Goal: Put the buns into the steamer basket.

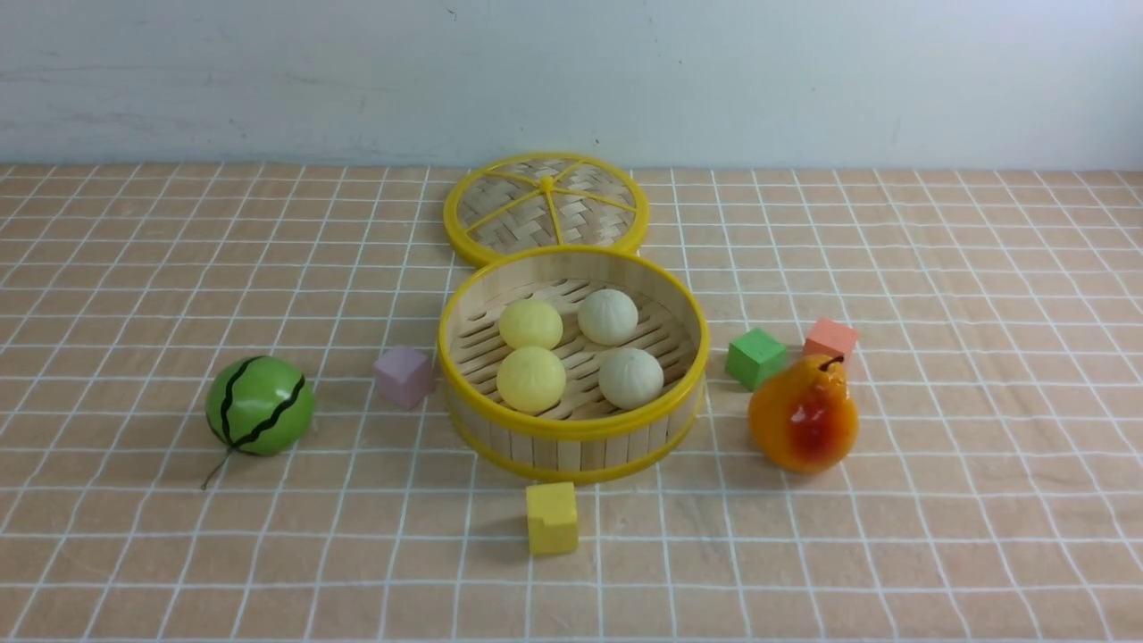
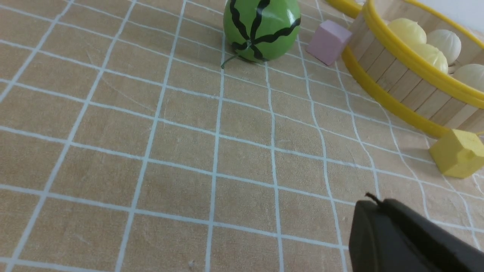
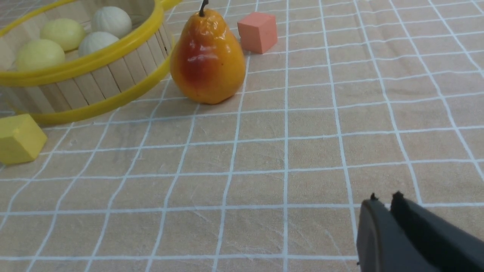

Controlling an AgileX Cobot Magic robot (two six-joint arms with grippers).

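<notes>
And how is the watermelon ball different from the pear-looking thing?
The watermelon ball is green with dark stripes; the pear is orange with a red patch. The ball is round, while the pear narrows toward its stem. The ball sits left of the steamer basket, the pear right of it. Both rest on the checked tablecloth, outside the basket.

Legible texts, labels, brands, numbers or signs: none, on any item, in all three views.
</notes>
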